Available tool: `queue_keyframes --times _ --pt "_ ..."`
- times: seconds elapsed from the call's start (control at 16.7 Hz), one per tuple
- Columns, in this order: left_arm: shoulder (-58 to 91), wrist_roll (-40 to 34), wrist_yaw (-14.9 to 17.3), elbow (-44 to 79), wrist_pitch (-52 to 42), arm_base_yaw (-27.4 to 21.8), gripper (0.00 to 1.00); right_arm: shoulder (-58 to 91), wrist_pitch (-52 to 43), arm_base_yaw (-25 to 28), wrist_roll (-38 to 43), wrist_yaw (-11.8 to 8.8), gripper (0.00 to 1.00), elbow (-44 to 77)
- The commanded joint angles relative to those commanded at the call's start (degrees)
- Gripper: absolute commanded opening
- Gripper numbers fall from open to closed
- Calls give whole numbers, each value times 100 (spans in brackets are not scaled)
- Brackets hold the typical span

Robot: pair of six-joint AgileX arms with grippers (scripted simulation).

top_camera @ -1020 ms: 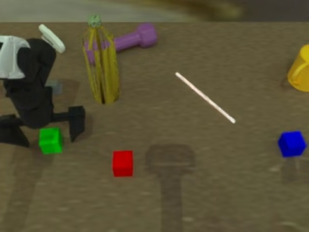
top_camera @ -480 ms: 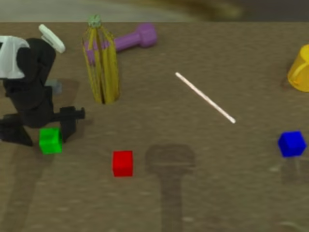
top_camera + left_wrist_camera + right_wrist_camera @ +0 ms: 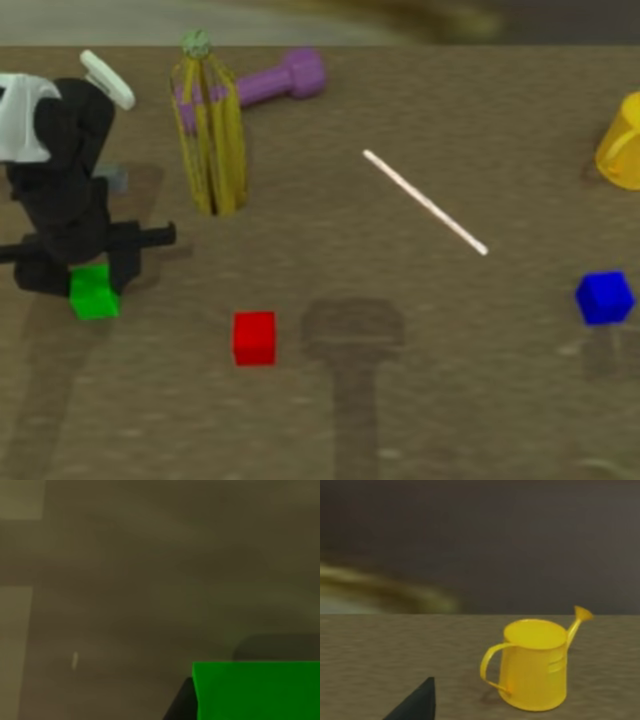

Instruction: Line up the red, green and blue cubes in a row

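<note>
1. Nearest the camera in the top view, the red cube (image 3: pixel 254 338) sits alone at centre-left on the table (image 3: pixel 480 400), unmoved over the last second; it reads as the likely anchor for the row.
2. At the right edge, slightly farther back, the blue cube (image 3: pixel 604 297) also keeps its place, well apart from the red one and untouched.
3. On the left, the left gripper (image 3: pixel 85 268) has drawn its fingers in from a wide spread and now pinches the green cube (image 3: pixel 94 293). The cube has shifted slightly left from where it lay, so the grasp looks made and the lift beginning. The left wrist view shows the green block filling its corner.
4. That leaves the carry toward the red cube as the next step, by my judgement.
5. Farther back stand the yellow bottle (image 3: pixel 210 135), a purple dumbbell (image 3: pixel 270 82), a white stick (image 3: pixel 425 201) and the yellow watering can (image 3: pixel 535 667).
6. The right arm is out of the top view; I cannot tell its finger state.
</note>
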Motion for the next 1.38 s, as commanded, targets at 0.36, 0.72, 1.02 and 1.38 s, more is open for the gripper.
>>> queue_keyframes --times 0.36,0.72,1.02,1.38 --pt "-278 42 -60 150 -218 0 0 0 0 0 0 0 100 0" --pt "-756 28 -60 759 -1376 81 0 0 0 0 0 0 100 0" --pt "-884 24 -61 883 -1566 103 0 0 0 0 0 0 100 0" --pt "-557 -529 -84 1376 -1800 -589 0 0 0 0 0 0 100 0"
